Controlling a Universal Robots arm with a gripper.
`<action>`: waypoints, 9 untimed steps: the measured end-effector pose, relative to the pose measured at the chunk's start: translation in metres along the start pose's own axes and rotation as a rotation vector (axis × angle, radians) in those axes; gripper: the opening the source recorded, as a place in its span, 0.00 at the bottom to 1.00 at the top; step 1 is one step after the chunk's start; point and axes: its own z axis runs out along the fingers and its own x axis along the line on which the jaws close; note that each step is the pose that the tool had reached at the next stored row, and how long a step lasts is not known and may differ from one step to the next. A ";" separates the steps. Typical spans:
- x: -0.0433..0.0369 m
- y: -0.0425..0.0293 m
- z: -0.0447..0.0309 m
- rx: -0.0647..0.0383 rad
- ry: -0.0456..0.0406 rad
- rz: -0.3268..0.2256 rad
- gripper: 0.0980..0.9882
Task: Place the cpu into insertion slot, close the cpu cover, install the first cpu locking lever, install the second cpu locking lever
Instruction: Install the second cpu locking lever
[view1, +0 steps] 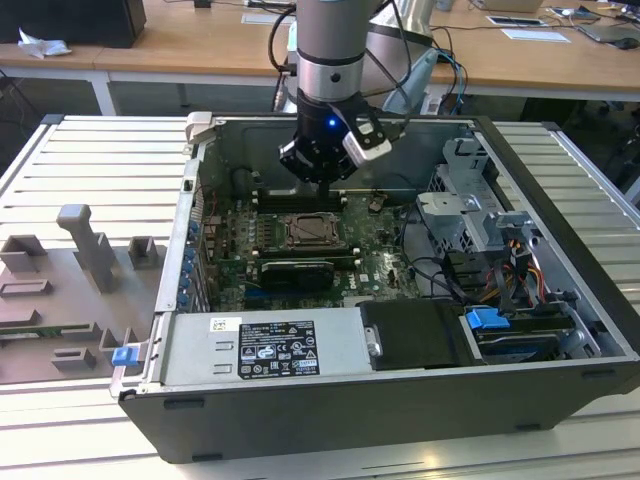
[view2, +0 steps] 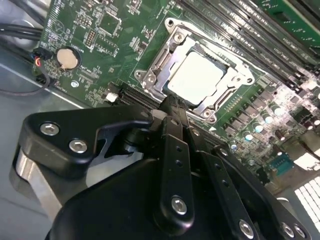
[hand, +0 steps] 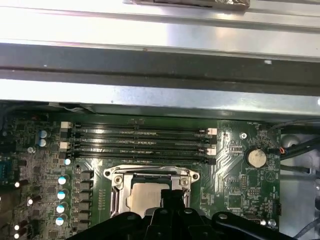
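The gripper (view1: 318, 178) hung inside the open computer case (view1: 560, 300), just above the green motherboard (view1: 375, 250), and the thing to watch was the insertion slot (view1: 312, 232), which lay directly below and a touch nearer the exterior camera than the gripper's tips. In the second wrist view the gripper (view2: 172, 107) pointed straight at the socket's near edge; its two black fingers (view2: 176, 145) ran together to a single narrow tip with nothing between them, so it was pinched closed and carrying nothing.

The cpu (view2: 196, 76) was already down in the insertion slot (view2: 150, 75), pale face up and lying flat and square to the socket. The cpu cover (view2: 231, 92) appeared as a silvery frame lying around the chip; judging by how flat it sat in both wrist views, it looked lowered, though I couldn't be sure it was fully seated. In the first wrist view the cpu (hand: 145, 196) sat just beyond the gripper (hand: 172, 197), with the long memory slots (hand: 140, 140) on the far side of the socket from the gripper, running parallel to the socket's far edge.

The locking levers were too slim to pick out along the socket's sides, so I couldn't say whether either was latched. The round coin battery (view2: 68, 58) sat well clear of the socket.
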 end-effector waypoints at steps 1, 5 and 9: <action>0.0001 -0.0010 -0.0001 0.000 0.0000 0.000 0.01; 0.0005 -0.0098 -0.0006 0.000 0.0001 0.000 0.01; 0.0010 -0.0232 -0.0014 0.000 0.0001 0.000 0.01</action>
